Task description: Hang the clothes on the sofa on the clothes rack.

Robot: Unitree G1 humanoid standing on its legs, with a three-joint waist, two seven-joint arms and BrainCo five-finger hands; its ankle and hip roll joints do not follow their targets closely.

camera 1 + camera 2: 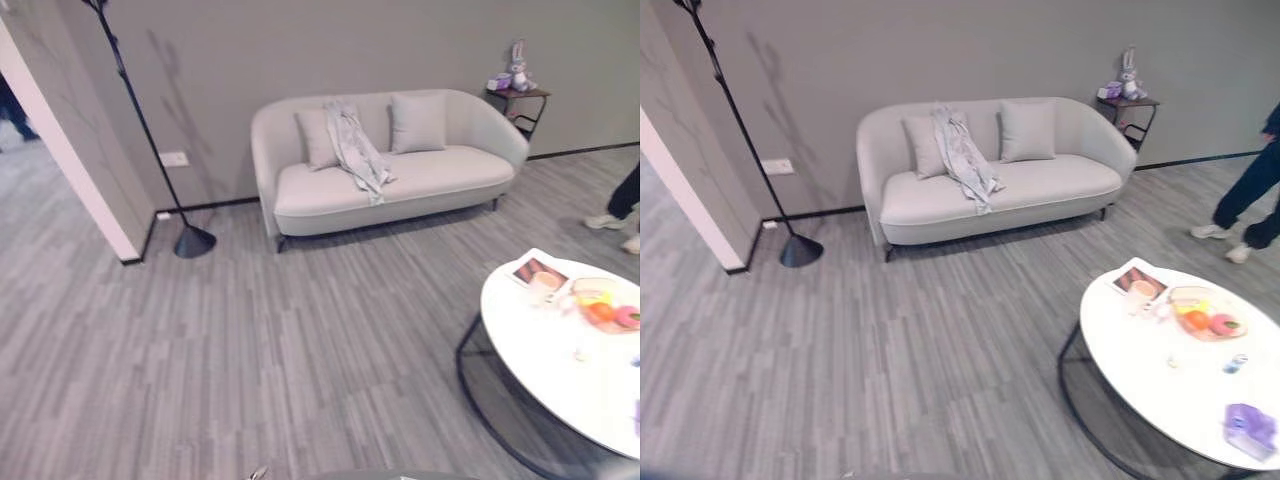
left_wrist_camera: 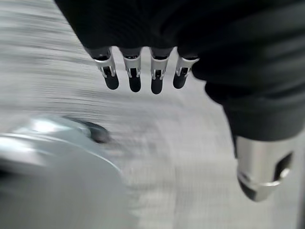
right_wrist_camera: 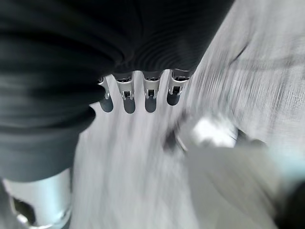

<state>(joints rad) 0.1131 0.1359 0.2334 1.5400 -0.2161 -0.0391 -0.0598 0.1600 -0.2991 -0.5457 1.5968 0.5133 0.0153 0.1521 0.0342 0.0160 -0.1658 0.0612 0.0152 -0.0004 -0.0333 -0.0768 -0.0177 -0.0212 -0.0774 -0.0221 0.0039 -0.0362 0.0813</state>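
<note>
Light grey garment (image 1: 358, 150) draped over sofa (image 1: 430, 180) backrest: soft, limp, likely light; best pinched at the top fold. Left hand (image 2: 143, 71) and right hand (image 3: 138, 95) fingers straight, apart, empty.

I see a home living room | pale sofa (image 1: 400, 175) with cushions | round white coffee table (image 1: 1160, 385) | standing clothes rack (image 1: 150, 140) | wood-look floor (image 1: 250, 350)
</note>
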